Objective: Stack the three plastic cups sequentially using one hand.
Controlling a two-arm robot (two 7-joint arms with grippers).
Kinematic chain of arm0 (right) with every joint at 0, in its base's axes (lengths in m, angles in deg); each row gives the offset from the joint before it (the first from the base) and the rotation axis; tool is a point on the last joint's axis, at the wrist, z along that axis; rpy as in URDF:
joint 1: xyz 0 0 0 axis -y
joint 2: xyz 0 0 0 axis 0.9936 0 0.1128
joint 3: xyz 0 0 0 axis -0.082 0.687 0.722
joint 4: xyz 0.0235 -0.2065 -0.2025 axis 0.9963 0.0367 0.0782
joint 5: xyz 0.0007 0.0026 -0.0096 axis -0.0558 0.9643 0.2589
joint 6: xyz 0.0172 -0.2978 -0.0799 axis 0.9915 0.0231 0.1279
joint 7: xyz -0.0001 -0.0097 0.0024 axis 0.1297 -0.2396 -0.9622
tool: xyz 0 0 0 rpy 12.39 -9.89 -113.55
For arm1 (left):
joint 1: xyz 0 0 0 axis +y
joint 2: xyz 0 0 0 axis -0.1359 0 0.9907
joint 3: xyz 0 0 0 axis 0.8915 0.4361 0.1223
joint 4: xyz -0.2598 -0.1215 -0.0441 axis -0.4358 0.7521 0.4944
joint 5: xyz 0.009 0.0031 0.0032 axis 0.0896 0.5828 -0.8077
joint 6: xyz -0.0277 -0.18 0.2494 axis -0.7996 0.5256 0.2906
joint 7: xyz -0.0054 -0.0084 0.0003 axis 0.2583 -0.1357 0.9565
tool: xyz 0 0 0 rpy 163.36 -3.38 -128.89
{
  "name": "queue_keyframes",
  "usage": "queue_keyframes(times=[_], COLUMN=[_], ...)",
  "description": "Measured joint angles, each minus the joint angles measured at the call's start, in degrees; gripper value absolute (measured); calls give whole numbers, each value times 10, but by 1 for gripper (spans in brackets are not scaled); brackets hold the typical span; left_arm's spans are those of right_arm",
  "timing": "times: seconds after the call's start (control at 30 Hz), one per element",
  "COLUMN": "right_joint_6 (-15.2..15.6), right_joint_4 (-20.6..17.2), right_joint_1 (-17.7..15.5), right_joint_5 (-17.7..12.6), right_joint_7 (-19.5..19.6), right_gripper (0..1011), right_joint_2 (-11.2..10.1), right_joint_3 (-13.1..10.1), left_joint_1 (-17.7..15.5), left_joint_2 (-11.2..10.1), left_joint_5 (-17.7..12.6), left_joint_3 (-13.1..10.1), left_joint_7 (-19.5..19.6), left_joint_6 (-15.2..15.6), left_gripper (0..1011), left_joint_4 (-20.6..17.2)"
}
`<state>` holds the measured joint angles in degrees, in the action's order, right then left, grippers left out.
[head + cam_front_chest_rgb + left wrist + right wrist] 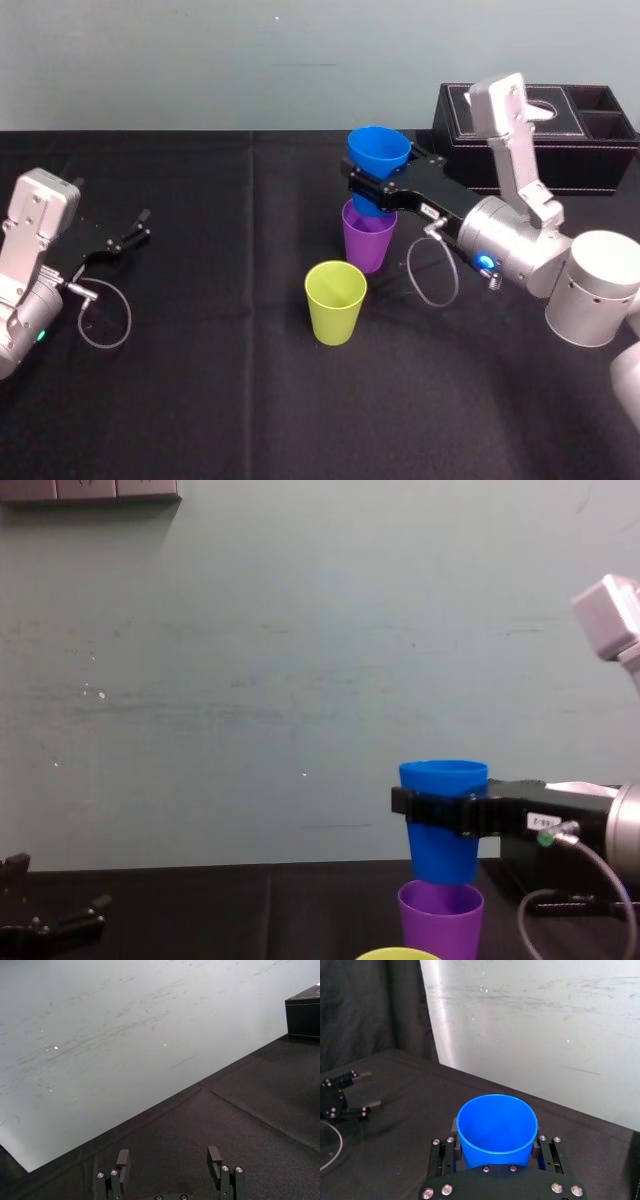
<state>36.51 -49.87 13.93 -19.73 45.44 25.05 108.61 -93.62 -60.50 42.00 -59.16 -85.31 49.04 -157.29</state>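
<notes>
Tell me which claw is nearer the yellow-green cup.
Right. The right claw, shut on the blue cup above the purple cup, is just behind the yellow-green cup. The left claw sits open, far off to its left.

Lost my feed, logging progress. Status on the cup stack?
Right gripper shut on blue cup, poised over purple cup. Left gripper open, parked. Yellow-green cup standing apart. Nothing blocking.

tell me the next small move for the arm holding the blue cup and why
Probably lower it straight down: the right pincer grips the blue cup, its base at the purple cup's mouth, lined up in chest view. The yellow-green cup stands nearby; the left pincer sits open, far left.
</notes>
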Motion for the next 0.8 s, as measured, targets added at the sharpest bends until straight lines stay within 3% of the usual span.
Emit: queue_keyframes(times=[0.33, 0.8], right_joint_6=[-18, -30], right_joint_4=[36, 66], right_joint_1=[12, 13], right_joint_5=[22, 33], right_joint_7=[3, -1], right_gripper=[729, 729], right_joint_2=[11, 20], right_joint_3=[14, 15], left_joint_1=[0, 0], left_joint_2=[0, 0], left_joint_5=[0, 0], left_joint_3=[0, 0], left_joint_7=[0, 0], left_joint_6=[0, 0], left_gripper=[1011, 1011], left_joint_4=[0, 0])
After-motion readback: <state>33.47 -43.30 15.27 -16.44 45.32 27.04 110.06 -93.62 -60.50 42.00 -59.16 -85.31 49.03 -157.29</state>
